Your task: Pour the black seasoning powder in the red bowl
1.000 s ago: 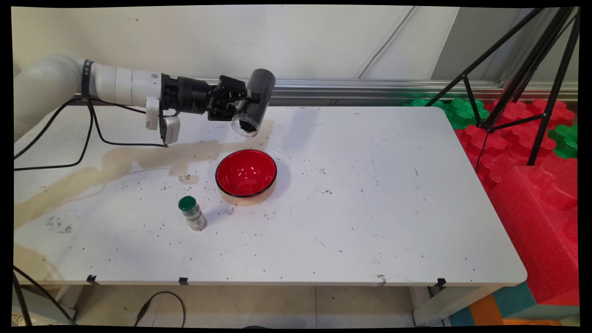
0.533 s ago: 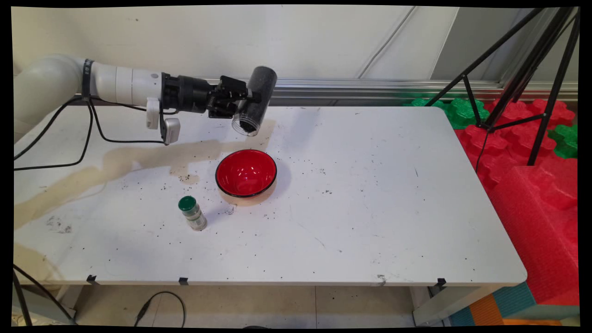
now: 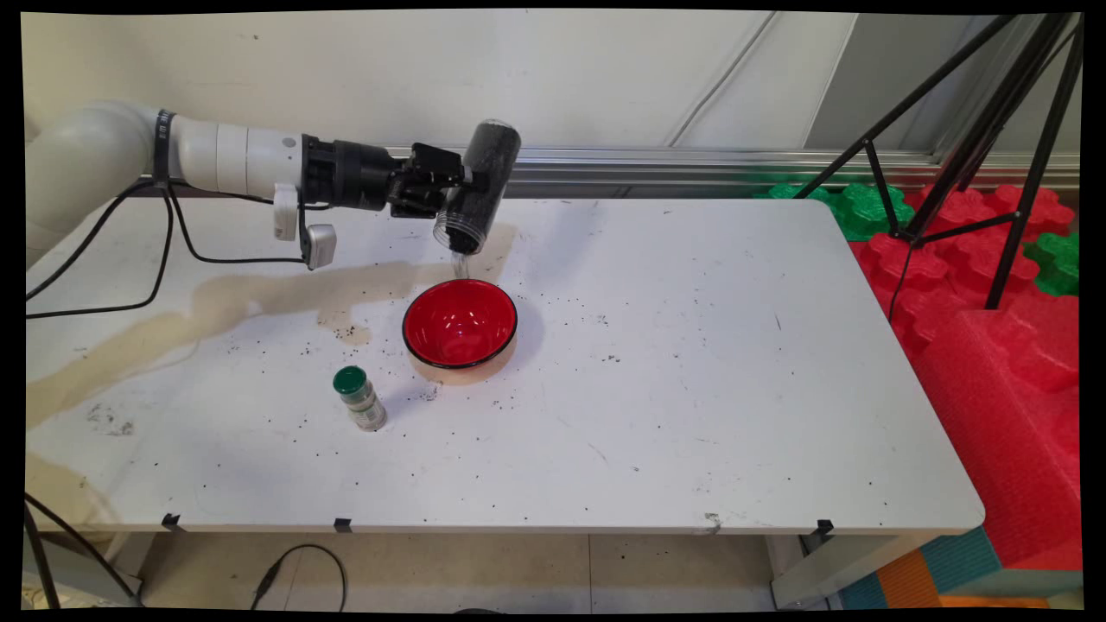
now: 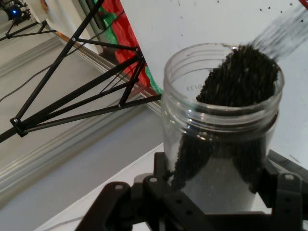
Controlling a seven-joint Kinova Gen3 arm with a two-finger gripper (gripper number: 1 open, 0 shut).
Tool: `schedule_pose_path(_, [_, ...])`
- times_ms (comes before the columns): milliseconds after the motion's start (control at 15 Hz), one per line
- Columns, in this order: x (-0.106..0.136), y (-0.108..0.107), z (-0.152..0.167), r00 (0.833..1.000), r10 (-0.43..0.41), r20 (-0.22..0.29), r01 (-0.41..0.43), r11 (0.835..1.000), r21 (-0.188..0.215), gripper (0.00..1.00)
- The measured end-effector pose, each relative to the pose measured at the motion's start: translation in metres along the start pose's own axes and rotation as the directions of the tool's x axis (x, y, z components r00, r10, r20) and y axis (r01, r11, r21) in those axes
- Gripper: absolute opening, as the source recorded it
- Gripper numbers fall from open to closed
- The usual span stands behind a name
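The pincer (image 3: 458,186), carried level above the far left of the worktop (image 3: 691,363), pinches a clear plastic jar (image 3: 478,186) across the middle of its round body, one finger on each side, as the hand view confirms. The jar (image 4: 221,120) is tipped mouth-down, its open threaded neck just above the far rim of a red bowl (image 3: 460,324), and a thin stream of dark granules (image 4: 240,82) runs from the mouth toward the bowl. The jar wall looks thin, smooth and rigid; it is judged light, likely slippery under the pads, and best gripped at mid-body, clear of the threads. The granules are fine, dry and loose, sliding as a mass and scattering easily; dark specks already dot the worktop around the bowl. The bowl is glossy red inside with a black rim, hemispherical and hard, and stands upright. Near it, toward the front left and apart, stands a small shaker bottle (image 3: 359,398) with a green cap. The arm's tan shadow (image 3: 259,294) crosses the worktop's left side.
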Motion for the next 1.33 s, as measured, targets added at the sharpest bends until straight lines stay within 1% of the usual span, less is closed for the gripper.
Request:
schedule_pose_path(333, [0.0004,-0.0007,-0.0001,1.000,0.019,0.000,-0.019,1.000,0.003,0.00])
schedule_pose_path(1333, [0.0009,-0.0007,-0.0018,0.999,0.043,0.001,-0.043,0.999,0.004,0.00])
